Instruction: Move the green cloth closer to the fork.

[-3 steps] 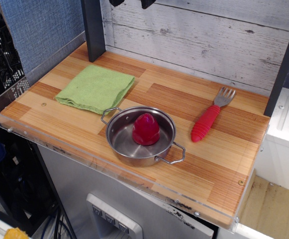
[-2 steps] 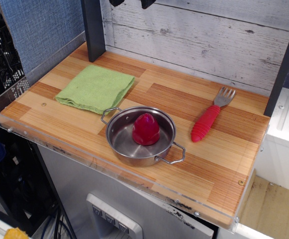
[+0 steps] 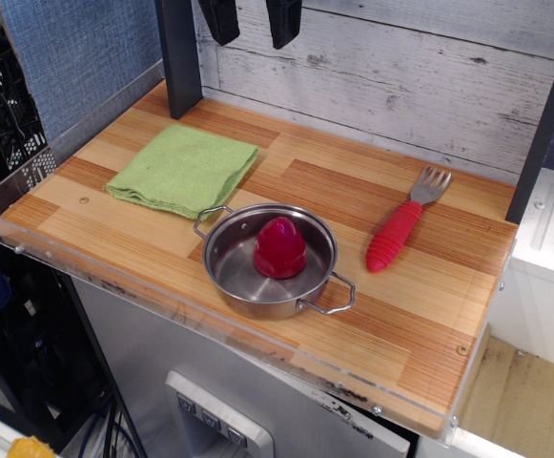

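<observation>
The green cloth (image 3: 183,169) lies folded flat on the left part of the wooden table, just left of and behind the steel pan. The fork (image 3: 405,220), with grey tines and a ribbed red handle, lies at the right, tines pointing to the back. My gripper (image 3: 252,23) hangs at the top edge of the view, high above the table's back, between cloth and fork. Its two black fingers are apart and hold nothing.
A steel pan (image 3: 229,277) with two handles stands at the front middle, holding a red egg-shaped toy (image 3: 279,247). A dark post (image 3: 178,57) stands at the back left and another (image 3: 548,114) at the right. A clear plastic lip (image 3: 29,191) edges the table.
My gripper has come down: only its fingertips showed at the top edge before, now more of both fingers is in view. Nothing on the table has moved.
</observation>
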Controlling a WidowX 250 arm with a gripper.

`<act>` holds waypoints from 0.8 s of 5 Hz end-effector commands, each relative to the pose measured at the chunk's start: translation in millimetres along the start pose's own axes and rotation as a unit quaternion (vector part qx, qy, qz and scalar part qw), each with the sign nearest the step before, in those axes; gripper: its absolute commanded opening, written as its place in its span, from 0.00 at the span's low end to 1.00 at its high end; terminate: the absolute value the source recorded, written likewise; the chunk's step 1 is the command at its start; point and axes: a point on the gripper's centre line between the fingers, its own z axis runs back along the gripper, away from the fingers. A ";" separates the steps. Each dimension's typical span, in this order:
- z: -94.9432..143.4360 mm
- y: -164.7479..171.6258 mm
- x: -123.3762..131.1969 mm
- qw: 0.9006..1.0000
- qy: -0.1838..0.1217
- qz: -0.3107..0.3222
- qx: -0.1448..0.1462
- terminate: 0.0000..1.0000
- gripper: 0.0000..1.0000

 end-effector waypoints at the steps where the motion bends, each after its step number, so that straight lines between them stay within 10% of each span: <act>1: -9.1 43.2 -28.5 0.998 0.011 0.054 0.012 0.00 1.00; 4: -37.5 55.1 -46.8 0.997 -0.050 0.036 0.052 0.00 1.00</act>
